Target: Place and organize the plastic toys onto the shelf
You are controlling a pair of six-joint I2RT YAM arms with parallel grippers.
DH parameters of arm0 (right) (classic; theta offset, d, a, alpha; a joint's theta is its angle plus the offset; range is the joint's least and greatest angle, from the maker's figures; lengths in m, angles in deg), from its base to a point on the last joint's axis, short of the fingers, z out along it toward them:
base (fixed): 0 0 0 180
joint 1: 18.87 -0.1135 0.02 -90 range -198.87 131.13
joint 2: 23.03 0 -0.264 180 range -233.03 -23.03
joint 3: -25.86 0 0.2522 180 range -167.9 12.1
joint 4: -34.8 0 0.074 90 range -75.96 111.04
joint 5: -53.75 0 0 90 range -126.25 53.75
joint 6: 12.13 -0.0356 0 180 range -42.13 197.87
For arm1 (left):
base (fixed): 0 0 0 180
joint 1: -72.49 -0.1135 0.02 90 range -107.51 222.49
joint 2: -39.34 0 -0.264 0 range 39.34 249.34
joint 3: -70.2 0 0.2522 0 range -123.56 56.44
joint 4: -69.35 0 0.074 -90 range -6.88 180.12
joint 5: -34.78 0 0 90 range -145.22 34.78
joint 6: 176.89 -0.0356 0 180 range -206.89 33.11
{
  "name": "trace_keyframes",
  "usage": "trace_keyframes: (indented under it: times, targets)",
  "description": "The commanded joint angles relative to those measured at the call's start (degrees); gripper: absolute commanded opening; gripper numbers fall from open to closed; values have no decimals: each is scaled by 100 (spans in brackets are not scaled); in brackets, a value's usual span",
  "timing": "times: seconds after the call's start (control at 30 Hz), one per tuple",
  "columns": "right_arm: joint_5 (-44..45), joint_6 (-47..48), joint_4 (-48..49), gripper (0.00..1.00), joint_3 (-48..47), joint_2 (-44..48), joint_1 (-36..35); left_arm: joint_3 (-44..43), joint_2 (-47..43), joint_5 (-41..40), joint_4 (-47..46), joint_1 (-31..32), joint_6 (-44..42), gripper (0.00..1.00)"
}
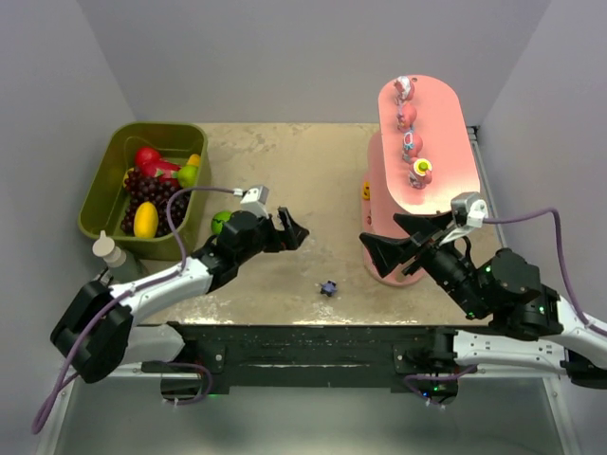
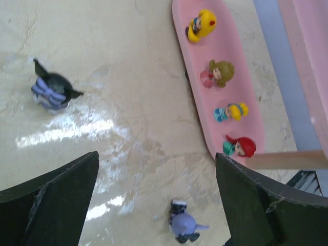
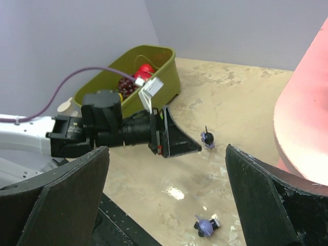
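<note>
Left fingers point(image 2: 51, 200) are spread wide and empty over the desk point(image 2: 128, 61). In their wrist view a purple toy point(image 2: 183, 225) lies between them at 6 o'clock, and a dark toy point(image 2: 54, 91) sits at 10. Right fingers point(image 3: 271, 189) are equally wide and empty, beside the shelf point(image 2: 205, 50). The purple toy is small and could squirt sideways out of a closing pinch. A careless reach could also topple the toys on the shelf.

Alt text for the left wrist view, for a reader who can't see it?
The open left claw hangs over a tan table where a dark toy and a purple toy lie loose. Nearby, a pink shelf board holds four figurines in a row.
</note>
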Motion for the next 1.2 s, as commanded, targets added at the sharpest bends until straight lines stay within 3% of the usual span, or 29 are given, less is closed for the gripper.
trace_keyframes:
  times: [0.0, 0.2, 0.33, 0.53, 0.73, 1.17]
  targets:
    - [-190, 23, 288, 99, -107, 237, -18, 771, -657, 222, -415, 186, 273, 99]
    - [-340, -20, 340, 98, -134, 308, -18, 1044, -1221, -542, -2, 1432, 1625, 89]
    - [-446, -64, 507, 97, 6, 360, -18, 975, -810, -981, -28, 2066, 2960, 79]
    - [-490, -187, 595, 96, 147, 728, -18, 597, 34, -1193, 156, 2585, 4358, 78]
    - [-455, -223, 657, 95, 288, 1107, -18, -53, 571, -1649, 1112, 2815, 4870, 71]
    - [-375, -231, 516, 95, 455, 1485, -18, -739, 1477, -1721, 1904, 2911, 5591, 63]
